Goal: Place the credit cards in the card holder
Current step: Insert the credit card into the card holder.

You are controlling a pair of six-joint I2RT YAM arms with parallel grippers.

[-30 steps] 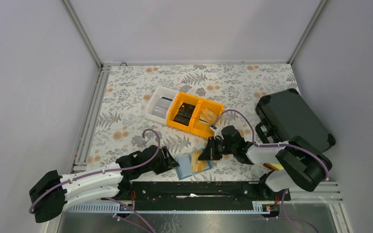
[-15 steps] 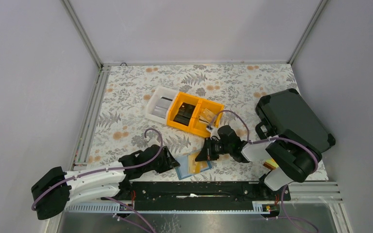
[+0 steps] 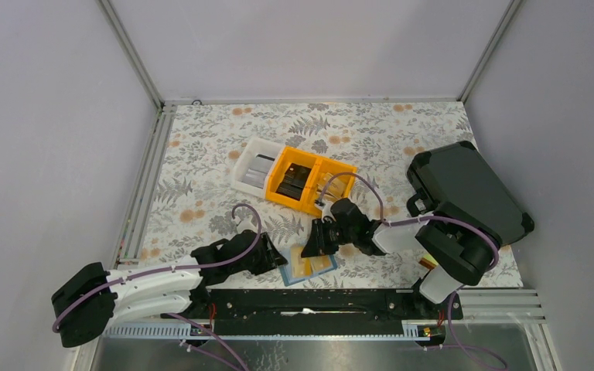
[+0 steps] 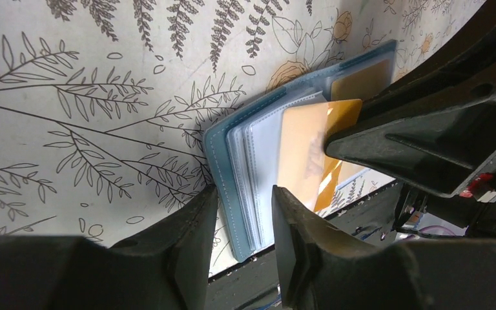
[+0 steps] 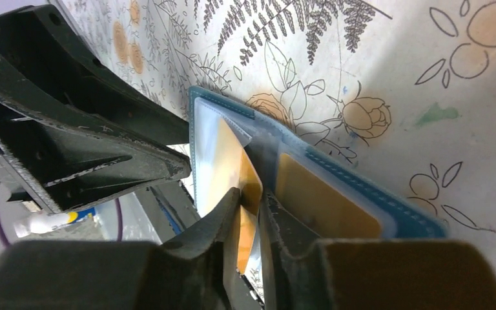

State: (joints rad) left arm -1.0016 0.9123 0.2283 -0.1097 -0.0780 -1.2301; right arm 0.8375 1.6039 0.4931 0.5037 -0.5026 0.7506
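The right gripper pinches the thin, stiff-looking orange credit card by its edge; the left gripper, narrowly parted, rests against the soft card holder at nine o'clock

Blocked left of the wallet by the left gripper resting against it, above by the right gripper pinching a card. Hemmed behind by bins, right by a case. Open across far cloth.

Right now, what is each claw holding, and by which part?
Right claw pinches an orange card by its near edge, the far end among the card holder sleeves. Left claw holds nothing, its parted fingers resting at the holder's near corner.
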